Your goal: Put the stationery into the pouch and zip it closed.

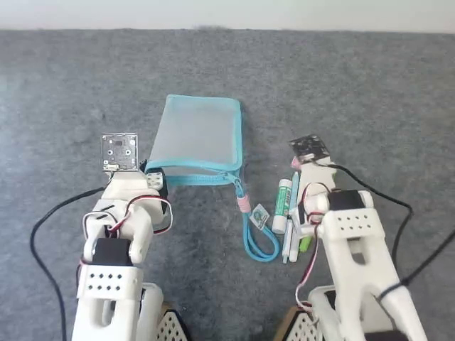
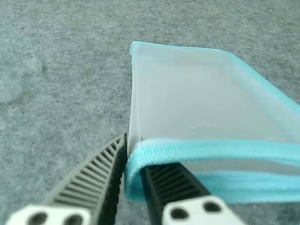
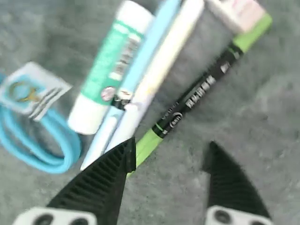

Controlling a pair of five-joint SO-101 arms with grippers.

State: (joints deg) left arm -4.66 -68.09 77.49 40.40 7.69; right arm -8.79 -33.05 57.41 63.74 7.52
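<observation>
Now, left tool (image 2: 133, 157) clamped on the pouch (image 2: 197, 98) edge.
Right tool (image 3: 171, 152) hangs, jaws apart, above the green pen (image 3: 201, 89) on the tabletop (image 1: 355, 85).

Lab-like robot bench: grey felt mat (image 1: 370, 92), bare pale wall (image 1: 227, 13), trailing black cable (image 1: 33, 245).

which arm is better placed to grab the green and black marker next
Right. The right gripper hangs open just over the green and black marker. The left gripper is shut on the corner of the translucent turquoise-trimmed mesh pouch, away from it.
</observation>
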